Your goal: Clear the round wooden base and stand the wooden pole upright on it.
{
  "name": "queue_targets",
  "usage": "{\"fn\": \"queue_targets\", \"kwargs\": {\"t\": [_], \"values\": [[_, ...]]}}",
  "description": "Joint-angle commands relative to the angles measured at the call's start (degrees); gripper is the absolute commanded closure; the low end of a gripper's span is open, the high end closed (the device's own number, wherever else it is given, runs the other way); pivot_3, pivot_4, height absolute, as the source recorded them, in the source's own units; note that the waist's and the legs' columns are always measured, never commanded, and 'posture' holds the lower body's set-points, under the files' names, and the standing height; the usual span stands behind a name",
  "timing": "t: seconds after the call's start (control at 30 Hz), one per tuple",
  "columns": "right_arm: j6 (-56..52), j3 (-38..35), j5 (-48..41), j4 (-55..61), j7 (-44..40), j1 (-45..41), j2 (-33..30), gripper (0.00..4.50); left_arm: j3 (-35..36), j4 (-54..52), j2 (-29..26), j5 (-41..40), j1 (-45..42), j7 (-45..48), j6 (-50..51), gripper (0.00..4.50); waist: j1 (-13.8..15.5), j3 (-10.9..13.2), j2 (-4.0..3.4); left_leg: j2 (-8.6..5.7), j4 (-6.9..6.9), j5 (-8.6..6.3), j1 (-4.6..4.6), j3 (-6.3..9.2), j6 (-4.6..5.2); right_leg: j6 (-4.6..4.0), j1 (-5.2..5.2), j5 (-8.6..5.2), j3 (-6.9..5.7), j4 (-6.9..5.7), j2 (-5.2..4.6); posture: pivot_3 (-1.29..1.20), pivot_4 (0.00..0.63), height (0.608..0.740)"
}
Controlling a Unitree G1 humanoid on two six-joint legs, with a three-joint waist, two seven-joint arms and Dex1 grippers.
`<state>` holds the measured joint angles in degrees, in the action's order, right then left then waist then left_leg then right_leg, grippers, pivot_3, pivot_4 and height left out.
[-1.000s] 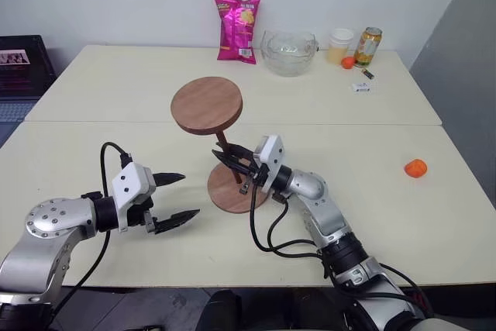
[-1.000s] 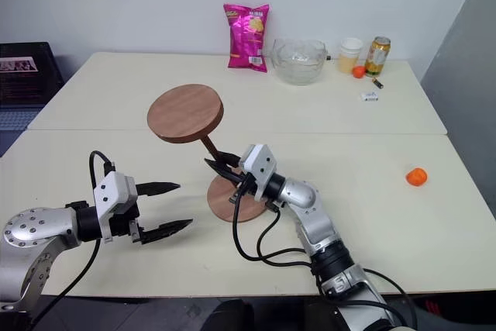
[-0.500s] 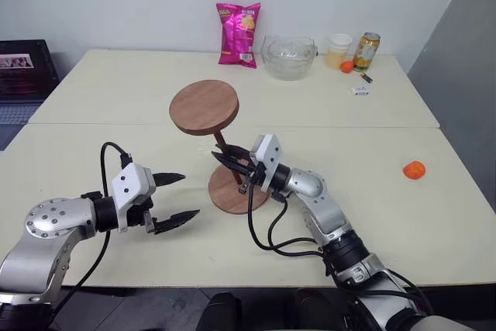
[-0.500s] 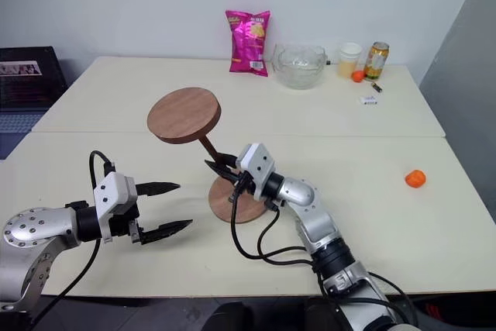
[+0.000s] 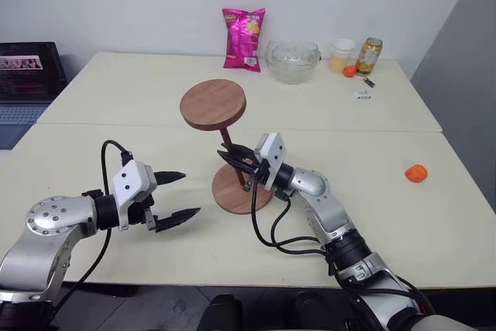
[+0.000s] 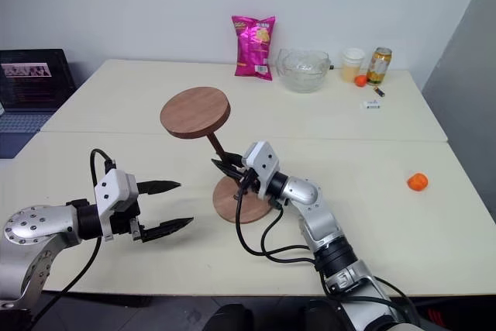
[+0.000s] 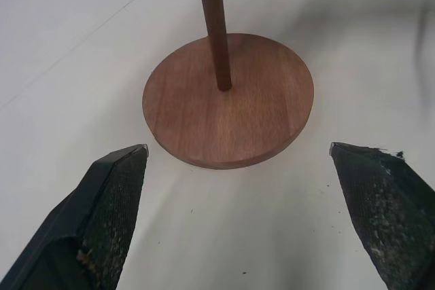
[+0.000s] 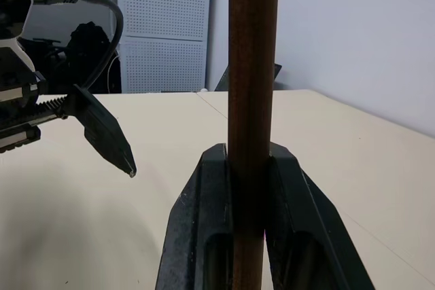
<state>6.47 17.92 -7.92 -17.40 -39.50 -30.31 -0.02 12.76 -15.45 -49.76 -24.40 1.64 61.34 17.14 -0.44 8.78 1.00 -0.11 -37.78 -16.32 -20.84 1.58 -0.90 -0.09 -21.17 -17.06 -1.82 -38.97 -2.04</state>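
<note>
Left gripper hangs low over the near part of the cream surface, fingers spread wide, nothing between them; it points toward the round wooden base, near it but apart.

Round wooden base lies flat on the surface near the middle, just past the seam side nearest the robot. The wooden pole has its lower end on the middle of the base, rod leaning a little, its round disc end up in the air, above and slightly left of the base.

Right gripper comes in from the right, fingers pinching the rod of the pole partway up, well above the base. The left gripper's finger tip also shows in the right wrist view, off to one side of the rod.

Well to the right, a small orange object lies alone.

Far edge, by the wall: pink snack bag upright, glass bowl, pale cup, drink can.
</note>
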Motion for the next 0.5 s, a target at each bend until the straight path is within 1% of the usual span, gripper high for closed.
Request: {"fn": "queue_targets", "kwargs": {"t": [0.03,0.27,0.5], "values": [[-3.5,-1.2,1.9,-8.3,-0.3,4.5,-4.2,4.25,0.9,-1.6,-0.4,-1.0,-0.9,-0.1,0.3,0.00,0.2,-0.1,-0.02,0.00,0.00,0.00,0.00,0.00,0.00,0.00,0.00,0.00,0.00,0.01,0.00,0.00,0.150,0.740],[-4.6,-0.6,0.2,-4.2,-4.4,6.6,-6.7,4.25,1.2,-3.3,-1.0,-3.5,-0.9,0.2,3.9,0.00,0.6,-0.4,-0.03,-0.07,0.00,-0.06,0.01,0.00,0.10,-0.02,0.05,-0.02,-0.01,0.07,-0.11,0.00,0.150,0.740],[-7.7,-0.1,1.3,-5.7,-2.9,4.7,-6.7,4.25,0.1,-4.0,-2.2,-4.1,-2.1,1.9,5.6,0.00,0.5,-0.4,-0.07,-0.07,0.06,-0.06,0.03,0.00,0.11,-0.11,0.04,-0.07,-0.02,0.08,-0.12,0.00,0.150,0.740]]}}
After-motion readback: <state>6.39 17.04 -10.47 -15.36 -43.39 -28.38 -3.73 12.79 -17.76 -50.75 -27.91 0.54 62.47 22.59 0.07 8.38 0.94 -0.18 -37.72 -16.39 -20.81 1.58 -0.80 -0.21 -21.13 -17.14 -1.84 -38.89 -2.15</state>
